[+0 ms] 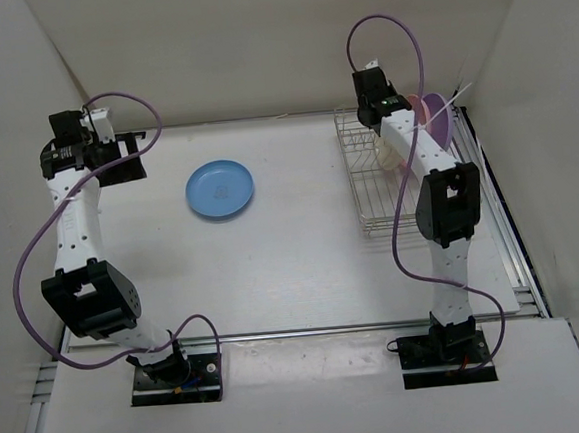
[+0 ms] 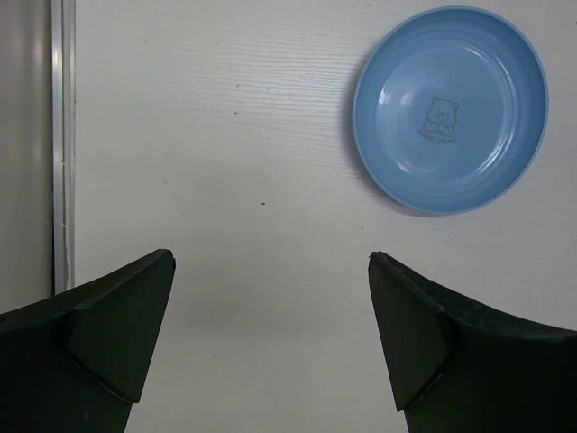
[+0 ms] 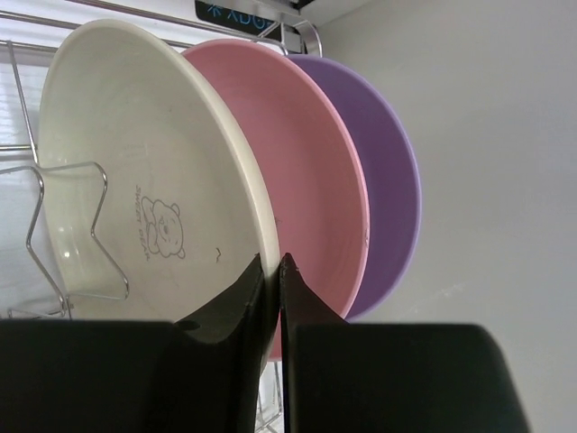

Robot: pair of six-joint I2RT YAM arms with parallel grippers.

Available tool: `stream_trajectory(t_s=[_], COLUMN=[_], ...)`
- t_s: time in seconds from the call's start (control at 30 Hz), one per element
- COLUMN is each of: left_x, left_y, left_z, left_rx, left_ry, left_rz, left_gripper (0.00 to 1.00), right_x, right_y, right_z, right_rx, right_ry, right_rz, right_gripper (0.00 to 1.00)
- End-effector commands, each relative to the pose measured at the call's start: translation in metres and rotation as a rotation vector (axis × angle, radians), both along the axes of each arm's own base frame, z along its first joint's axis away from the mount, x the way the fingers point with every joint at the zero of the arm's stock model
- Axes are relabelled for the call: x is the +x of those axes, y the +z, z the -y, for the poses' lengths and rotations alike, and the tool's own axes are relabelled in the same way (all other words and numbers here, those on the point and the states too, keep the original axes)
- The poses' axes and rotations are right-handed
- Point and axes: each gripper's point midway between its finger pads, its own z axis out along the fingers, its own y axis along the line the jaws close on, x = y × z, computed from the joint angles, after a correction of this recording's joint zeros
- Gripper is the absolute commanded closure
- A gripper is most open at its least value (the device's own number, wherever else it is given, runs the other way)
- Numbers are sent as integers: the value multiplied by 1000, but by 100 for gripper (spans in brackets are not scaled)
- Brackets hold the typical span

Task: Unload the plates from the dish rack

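The light blue plate [image 1: 220,189] lies flat on the table and shows in the left wrist view [image 2: 451,108] too. The silver wire dish rack [image 1: 372,185] stands at the right. In it the cream-white plate [image 3: 144,180], the pink plate [image 3: 311,171] and the purple plate [image 3: 388,189] stand on edge. My right gripper [image 3: 273,262] is shut on the rim of the cream-white plate; in the top view [image 1: 388,133] the arm covers most of that plate. My left gripper [image 2: 270,262] is open and empty above bare table at the far left [image 1: 129,154].
White walls enclose the table on three sides. A metal rail [image 2: 61,144] runs along the table's left edge. The rack's wire dividers [image 3: 68,225] stand in front of the cream-white plate.
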Motion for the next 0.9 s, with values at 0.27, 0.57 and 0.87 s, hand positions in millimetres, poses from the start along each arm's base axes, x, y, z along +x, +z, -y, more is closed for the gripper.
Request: stream_trajectory(t_s=[0.27, 0.57, 0.87], left_x=[-6, -1, 9], left_y=[29, 41, 42], left_z=[9, 12, 18], left_rx=[-23, -40, -41], left_ry=[-19, -33, -52], left_rz=[100, 133, 134], left_gripper=[0, 0, 0], right_x=[-13, -30, -56], right_y=[83, 120, 175], right_z=[3, 10, 24], right_rx=[-138, -187, -181], right_ry=[-24, -39, -119], right_rz=[188, 247, 306], right_gripper=[100, 100, 100])
